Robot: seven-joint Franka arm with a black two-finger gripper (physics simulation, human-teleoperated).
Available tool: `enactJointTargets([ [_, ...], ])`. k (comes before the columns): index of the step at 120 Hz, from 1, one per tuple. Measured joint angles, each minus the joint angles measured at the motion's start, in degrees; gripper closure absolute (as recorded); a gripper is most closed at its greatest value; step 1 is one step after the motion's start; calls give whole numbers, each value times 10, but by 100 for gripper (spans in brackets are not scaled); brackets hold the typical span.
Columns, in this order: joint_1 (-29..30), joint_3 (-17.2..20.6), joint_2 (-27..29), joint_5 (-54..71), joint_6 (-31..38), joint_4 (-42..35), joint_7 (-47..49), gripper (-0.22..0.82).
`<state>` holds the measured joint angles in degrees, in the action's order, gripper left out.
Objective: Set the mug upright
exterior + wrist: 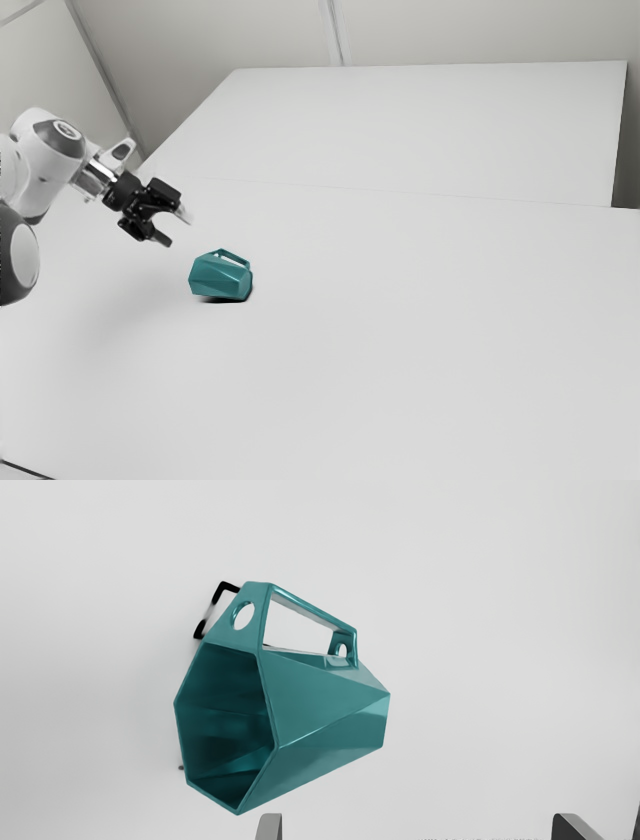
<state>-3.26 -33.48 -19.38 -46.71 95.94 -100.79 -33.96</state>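
One mug, and you have it lying on its side: teal, many-faceted, glossy, with an angular handle (pixel 312 609), resting on the broad, smooth white table (pixel 400 370). In the exterior view you find the mug (pixel 221 277) below your black two-finger gripper (pixel 176 228) and further toward that view's right, near the fingertips but apart from them. A thin dark shadow (pixel 224 300) runs under the mug's lower edge.

Your tool stands wide, fingers (pixel 270 827) well apart, nothing held between them. The white-and-grey jointed arm (pixel 50 160) comes in from the exterior view's left, the hand slanting down toward the table.

From the wrist view, you look partly into the polygonal open mouth (pixel 225 720), dark teal inside. The body narrows from the mouth to the smaller base end. The mouth end is roughly in line with one finger; the base end lines up with the space between the two. You see the handle on the side of the body away from the fingertips, each of its ends pierced by a round hole.
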Motion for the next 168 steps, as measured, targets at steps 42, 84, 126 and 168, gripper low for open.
enactJointTargets([
  [42, 46, 1, -55, -87, -53, 5, -84, 2],
  [84, 60, 1, -89, -129, -78, 9, -151, 2],
  [126, 63, 3, -122, -157, -82, 18, -195, 2],
  [168, 61, 14, -141, -175, -81, 24, -220, 2],
])
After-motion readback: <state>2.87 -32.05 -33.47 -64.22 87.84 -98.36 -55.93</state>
